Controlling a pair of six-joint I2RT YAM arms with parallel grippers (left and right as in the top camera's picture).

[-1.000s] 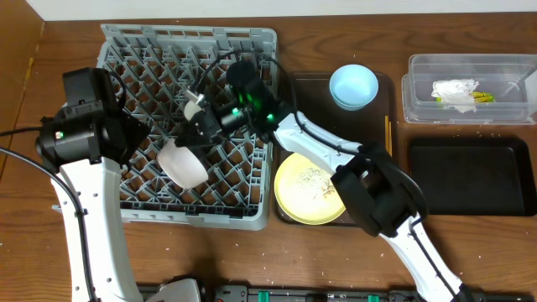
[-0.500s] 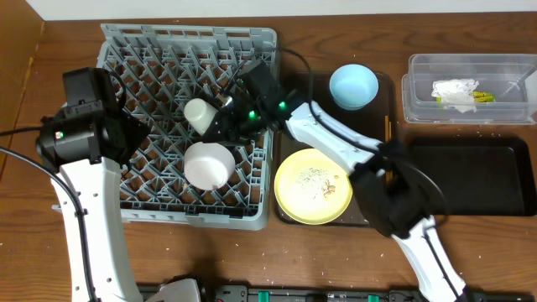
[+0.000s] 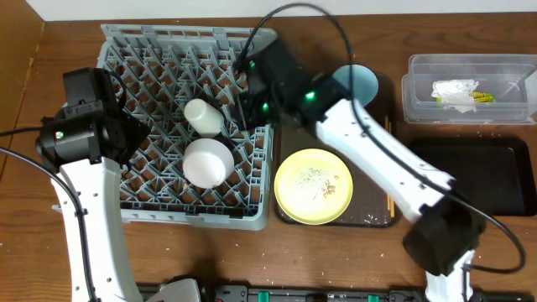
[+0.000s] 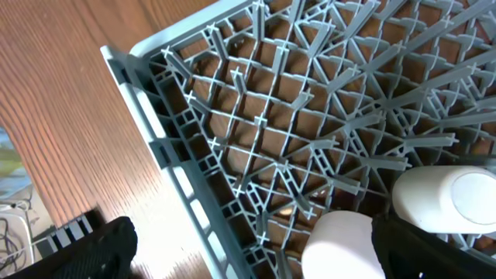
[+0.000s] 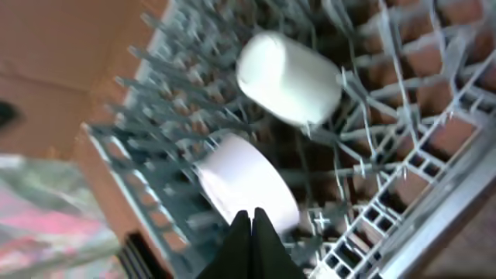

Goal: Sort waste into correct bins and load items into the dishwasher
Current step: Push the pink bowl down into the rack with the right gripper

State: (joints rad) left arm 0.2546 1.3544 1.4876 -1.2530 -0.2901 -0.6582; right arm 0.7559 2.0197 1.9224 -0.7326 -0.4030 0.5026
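Note:
The grey dish rack holds a small white cup on its side and a pinkish-white bowl upside down. My right gripper is shut and empty over the rack's right part, just right of the cup. In the right wrist view its fingers hang above the bowl and the cup. My left gripper is open over the rack's left side, beside the bowl and cup. The yellow plate carries crumbs. The light blue bowl is partly hidden by my right arm.
The plate and blue bowl sit on a dark brown tray. A clear tub at the back right holds the crumpled wrapper. A black tray lies in front of it. Chopsticks are mostly hidden under my right arm.
My right gripper let go of the pinkish-white bowl, which now rests upside down in the rack. The gripper has shut and drawn back to the right. The left arm has not moved.

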